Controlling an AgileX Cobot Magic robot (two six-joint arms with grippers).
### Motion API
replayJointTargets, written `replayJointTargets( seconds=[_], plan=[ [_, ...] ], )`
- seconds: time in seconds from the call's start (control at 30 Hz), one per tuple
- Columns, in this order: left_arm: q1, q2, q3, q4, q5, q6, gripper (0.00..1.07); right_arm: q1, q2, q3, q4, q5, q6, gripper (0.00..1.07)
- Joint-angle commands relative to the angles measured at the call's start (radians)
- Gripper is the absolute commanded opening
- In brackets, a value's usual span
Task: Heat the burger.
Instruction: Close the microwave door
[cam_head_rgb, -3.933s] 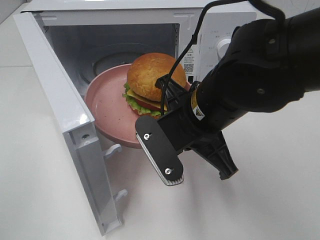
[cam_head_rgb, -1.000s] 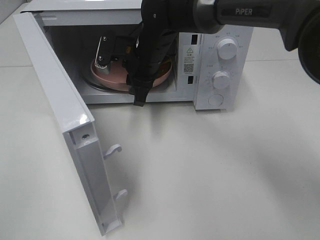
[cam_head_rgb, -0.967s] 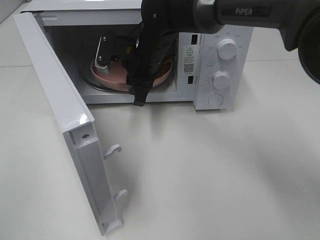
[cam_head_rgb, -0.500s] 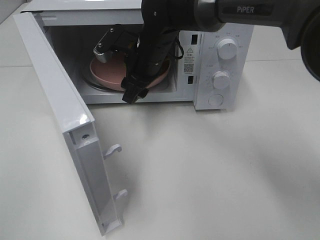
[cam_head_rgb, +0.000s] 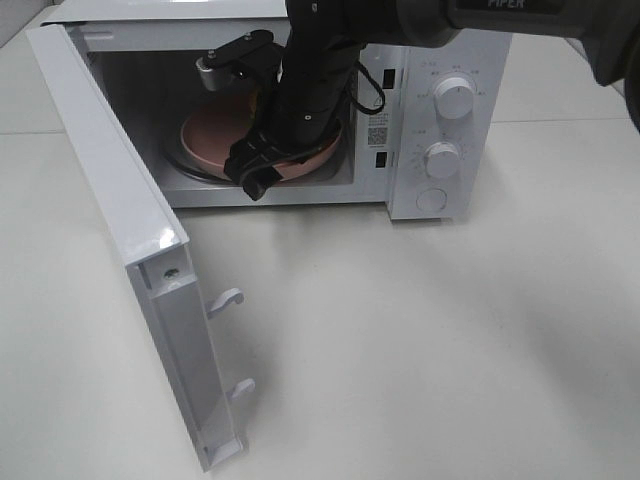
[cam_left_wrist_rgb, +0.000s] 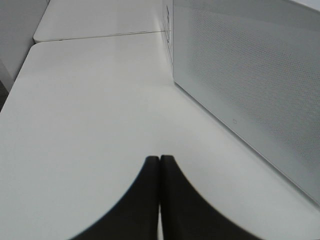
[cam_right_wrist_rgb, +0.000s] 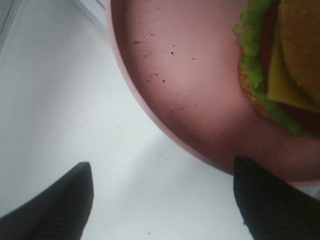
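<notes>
The burger (cam_right_wrist_rgb: 287, 60), with green lettuce, yellow cheese and a brown bun, lies on a pink speckled plate (cam_right_wrist_rgb: 190, 75) in the right wrist view. In the high view the plate (cam_head_rgb: 210, 135) sits on the turntable inside the open microwave (cam_head_rgb: 420, 190), and my right arm hides the burger. My right gripper (cam_head_rgb: 235, 122) (cam_right_wrist_rgb: 165, 210) is open at the plate's front rim, one finger on each side, holding nothing. My left gripper (cam_left_wrist_rgb: 160, 167) is shut and empty above the table, beside the microwave's perforated wall (cam_left_wrist_rgb: 250, 90).
The microwave door (cam_head_rgb: 120, 220) stands swung open to the left, its latch hooks (cam_head_rgb: 228, 298) sticking out. Two knobs (cam_head_rgb: 455, 100) and a round button are on the right-hand panel. White table (cam_head_rgb: 420, 340) lies in front.
Earlier the plate with the burger was held outside the oven mouth. In the last second my right gripper has spread its fingers wide and let go of the plate rim.
</notes>
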Motion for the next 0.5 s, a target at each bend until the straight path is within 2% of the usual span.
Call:
replayJointTargets(
  seconds=[0.03, 0.27, 0.5],
  plan=[
    [0.002, -0.020, 0.002, -0.004, -0.005, 0.000, 0.00, 0.003, -0.031, -0.008, 0.001, 0.028, 0.104, 0.76],
    [0.002, -0.020, 0.002, -0.004, -0.005, 0.000, 0.00, 0.003, -0.071, -0.008, 0.009, 0.107, 0.240, 0.76],
    [0.002, -0.020, 0.002, -0.004, -0.005, 0.000, 0.00, 0.003, -0.079, -0.008, 0.097, 0.265, 0.265, 0.76]
  ],
)
